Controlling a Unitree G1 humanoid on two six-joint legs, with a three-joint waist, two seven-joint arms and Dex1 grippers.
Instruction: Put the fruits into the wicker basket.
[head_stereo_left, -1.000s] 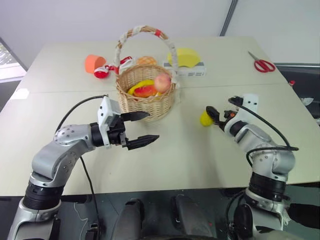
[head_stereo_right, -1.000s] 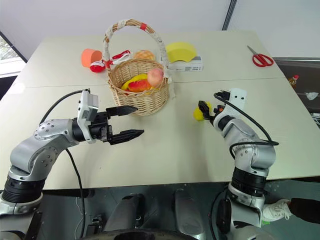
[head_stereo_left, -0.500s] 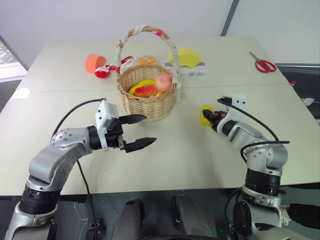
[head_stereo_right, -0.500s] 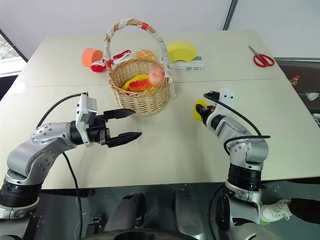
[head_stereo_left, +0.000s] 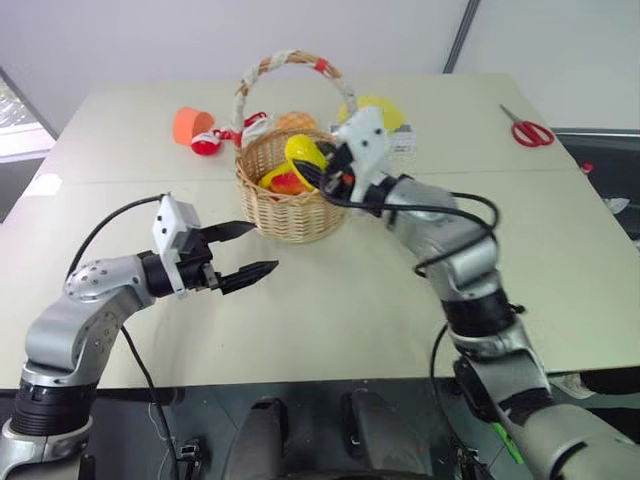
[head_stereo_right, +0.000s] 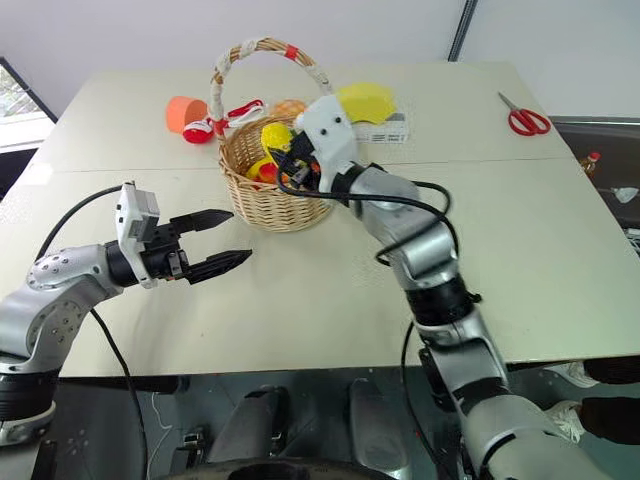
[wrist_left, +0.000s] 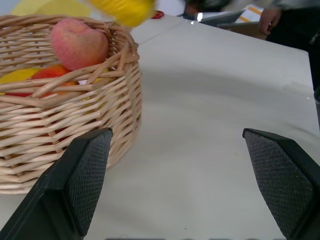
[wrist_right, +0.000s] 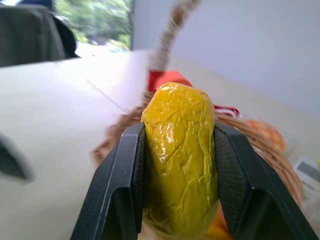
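The wicker basket (head_stereo_left: 290, 207) stands at mid-table with its arched handle (head_stereo_left: 285, 60) upright. Inside it lie a fuzzy pink peach (wrist_left: 79, 44), a red-orange fruit (wrist_left: 52, 76) and a yellow piece (wrist_left: 17, 76). My right gripper (wrist_right: 179, 131) is shut on a yellow lemon-like fruit (head_stereo_left: 303, 152) and holds it just above the basket's rim on its right side. The black pads (wrist_right: 125, 185) press on both sides of the lemon. My left gripper (head_stereo_left: 262, 248) hangs open and empty over the table, in front of the basket and to its left.
Behind the basket sit an orange cup (head_stereo_left: 188, 125), a small red-and-white item (head_stereo_left: 205, 146) and a tan bun (head_stereo_left: 293, 121). A yellow half-round block (head_stereo_left: 390, 108) on a white box (head_stereo_left: 402, 143) lies behind my right hand. Red scissors (head_stereo_left: 527, 130) are far right.
My right gripper shut on the lemon at the table's right, lifted it and swung it left, up over the basket. My left arm drifted a little to the left, still open.
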